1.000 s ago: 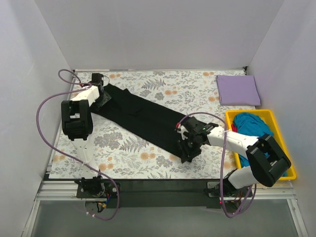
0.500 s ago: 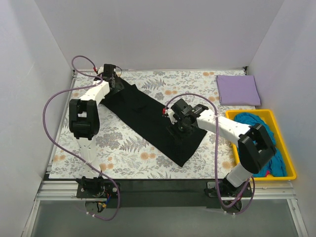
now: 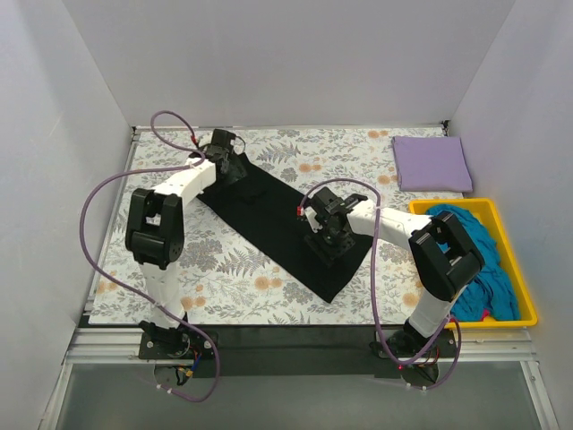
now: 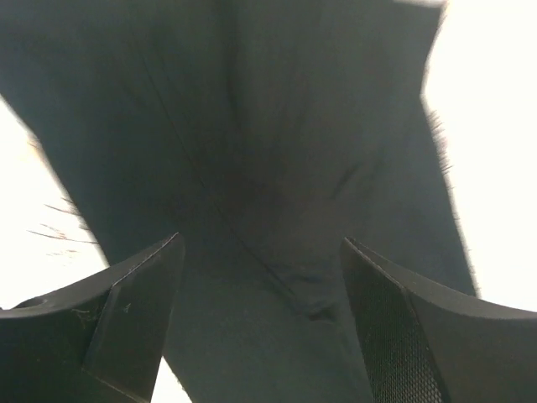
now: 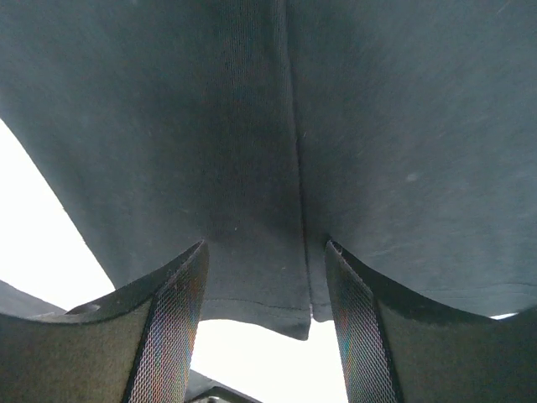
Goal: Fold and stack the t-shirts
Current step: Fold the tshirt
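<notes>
The left gripper (image 4: 261, 243) holds its two fingers (image 4: 126, 323) wide apart, with nothing pinched between them. Below the gap lies the black t-shirt (image 4: 277, 143), creased and flat. The right gripper (image 5: 264, 252) is also spread, and its mesh-faced fingers (image 5: 172, 332) frame a seam and the hem edge of the same shirt, with nothing clamped.

From above, the black shirt is a long folded strip. It runs diagonally across the floral cloth (image 3: 224, 260) from far left to near right. The left gripper hangs over its far-left end and the right gripper over its near-right part.

The right arm's forearm crosses the shirt's right edge, and its elbow block covers part of the yellow tray (image 3: 528, 313). A purple cable (image 3: 345, 184) arcs over the middle of the shirt, and another loops wide beside the left arm.

The tray sits at the right edge of the table and holds a bunched teal t-shirt (image 3: 479, 228). A scrap of pink cloth (image 3: 486, 314) shows at the tray's near end. A lavender t-shirt (image 3: 431, 163) lies folded square in the far-right corner, well apart from both grippers.
</notes>
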